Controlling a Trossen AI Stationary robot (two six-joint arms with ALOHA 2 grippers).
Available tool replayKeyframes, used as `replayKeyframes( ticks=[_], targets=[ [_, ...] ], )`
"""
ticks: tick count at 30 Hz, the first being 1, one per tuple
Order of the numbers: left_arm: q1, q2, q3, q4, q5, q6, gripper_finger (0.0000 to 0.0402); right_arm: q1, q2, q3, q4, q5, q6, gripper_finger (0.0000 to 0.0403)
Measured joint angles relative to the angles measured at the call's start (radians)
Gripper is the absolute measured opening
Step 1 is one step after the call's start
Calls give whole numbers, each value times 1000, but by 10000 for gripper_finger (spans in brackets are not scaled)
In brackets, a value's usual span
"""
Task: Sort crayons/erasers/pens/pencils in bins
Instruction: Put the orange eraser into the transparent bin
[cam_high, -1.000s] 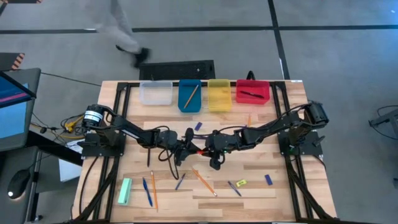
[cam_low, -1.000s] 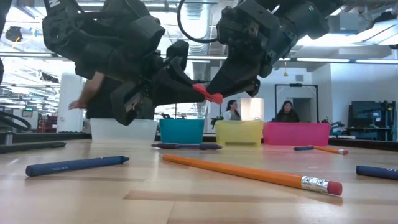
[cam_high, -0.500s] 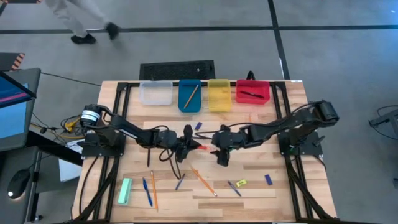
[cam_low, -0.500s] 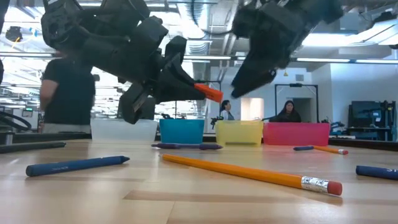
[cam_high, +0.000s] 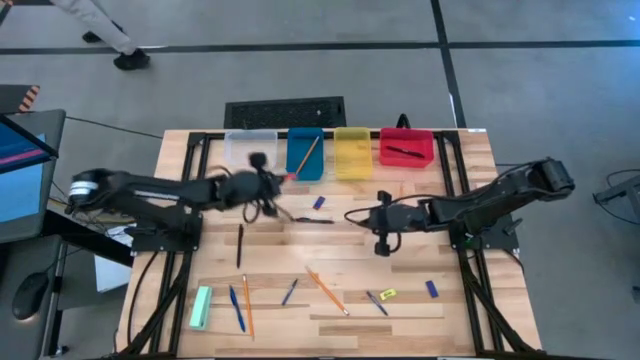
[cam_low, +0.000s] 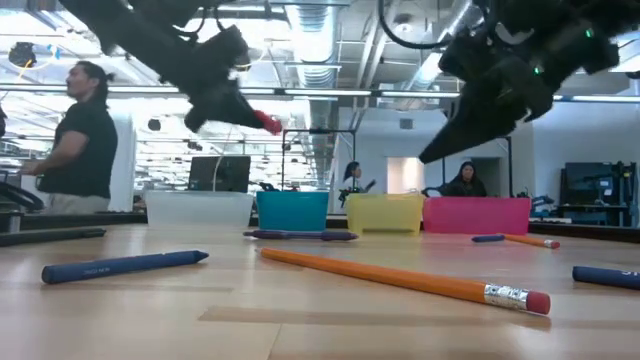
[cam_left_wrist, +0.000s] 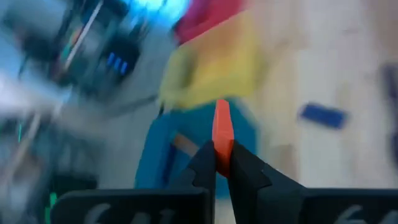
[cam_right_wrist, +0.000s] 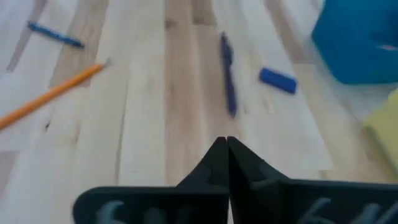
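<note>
Red crayon (cam_left_wrist: 222, 134) pinched in the left gripper (cam_left_wrist: 222, 163) beside the blue bin (cam_high: 304, 156).

The short stick's long axis runs straight out past the fingertips, its free end aimed toward 2 o'clock in the high view, at the blue bin's near left corner. The right gripper (cam_high: 381, 245), fingers pressed together on nothing, hangs at table centre, about 4 o'clock from the crayon, to the right of a dark pen (cam_right_wrist: 228, 73).

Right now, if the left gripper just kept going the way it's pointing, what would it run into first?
Most likely the blue bin. The left gripper, shut on an orange-red crayon, points at that bin, with the yellow bin just beyond. Depth is unclear in the blurred wrist view.
</note>
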Motion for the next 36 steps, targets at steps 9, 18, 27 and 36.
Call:
replayKeyframes(
  ticks=[9,18,27,36],
  targets=[
    [388,-208,0,-325,167,-310,5,-67,-81,-57,38,-68,-80,9],
    [722,-21,92,-391,405,-347,5,-69,-86,-57,36,-70,-87,11],
    [846,279,277,-510,534,-312,5,-61,-86,-57,32,-71,-83,5],
    [894,486,385,-526,649,-285,7,-62,-86,-57,21,-71,-88,3]
  ],
)
